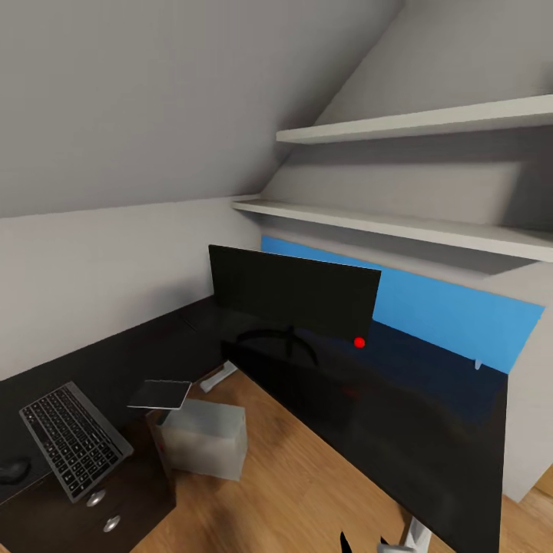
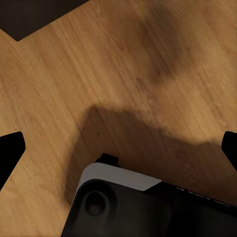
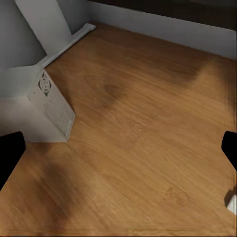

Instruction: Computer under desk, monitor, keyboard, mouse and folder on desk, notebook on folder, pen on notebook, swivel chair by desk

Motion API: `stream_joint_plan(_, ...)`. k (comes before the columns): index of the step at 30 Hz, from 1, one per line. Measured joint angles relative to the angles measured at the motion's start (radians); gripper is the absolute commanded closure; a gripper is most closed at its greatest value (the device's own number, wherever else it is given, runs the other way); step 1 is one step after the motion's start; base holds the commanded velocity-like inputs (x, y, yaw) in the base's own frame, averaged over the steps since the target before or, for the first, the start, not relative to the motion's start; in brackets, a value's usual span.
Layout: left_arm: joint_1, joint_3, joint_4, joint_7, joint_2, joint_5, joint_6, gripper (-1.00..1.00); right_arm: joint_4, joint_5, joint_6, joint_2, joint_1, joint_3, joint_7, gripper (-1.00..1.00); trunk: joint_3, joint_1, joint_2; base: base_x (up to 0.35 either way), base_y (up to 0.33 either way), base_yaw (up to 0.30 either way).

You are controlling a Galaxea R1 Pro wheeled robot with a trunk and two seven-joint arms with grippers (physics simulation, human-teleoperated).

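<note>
Monitor: the monitor [image 1: 296,290] stands upright on the desk [image 1: 430,415], in the corner before the blue back panel [image 1: 461,315].
Keyboard: the keyboard [image 1: 73,439] lies on the desk's left wing above the drawer unit [image 1: 107,511], well apart from the monitor.
Mouse: the mouse [image 1: 14,469] rests just beside the keyboard's outer end.
Notebook: the notebook [image 1: 160,394] sits at the inner desk edge, overhanging the computer.
Computer: the computer [image 1: 203,438] stands on the wooden floor [image 1: 307,491] in the crook of the L, more beside the desktop than tucked beneath it; the right wrist view shows it [image 3: 34,106] near the wall.
Progress: by appearances, monitor, keyboard and mouse are placed; folder, pen and chair remain, and the notebook awaits the folder.
Left gripper: the left gripper [image 2: 118,148] is spread wide, holding nothing, above bare floor.
Right gripper: the right gripper [image 3: 118,148] is likewise spread and empty, over the floor.
Room to move: open floor between the desk wings; the long right wing offers bare surface; the shelves [image 1: 407,223] hang low over it.
</note>
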Motion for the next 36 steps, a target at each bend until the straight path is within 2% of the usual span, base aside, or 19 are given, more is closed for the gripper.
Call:
stream_joint_plan(5, 0.000, 0.000, 0.000, 0.000, 0.000, 0.000, 0.000, -1.00, 0.000, 0.002, 0.020, 0.000, 0.000, 0.001, -0.012, -1.00, 0.000, 0.000, 0.000, 0.000, 0.000, 0.000)
stream_joint_plan(36, 0.000, -0.001, 0.000, 0.000, -0.001, 0.000, 0.000, -1.00, -0.004, 0.006, 0.022, -0.001, 0.000, 0.008, -0.015, -1.00, 0.000, 0.000, 0.000, 0.000, 0.000, 0.000)
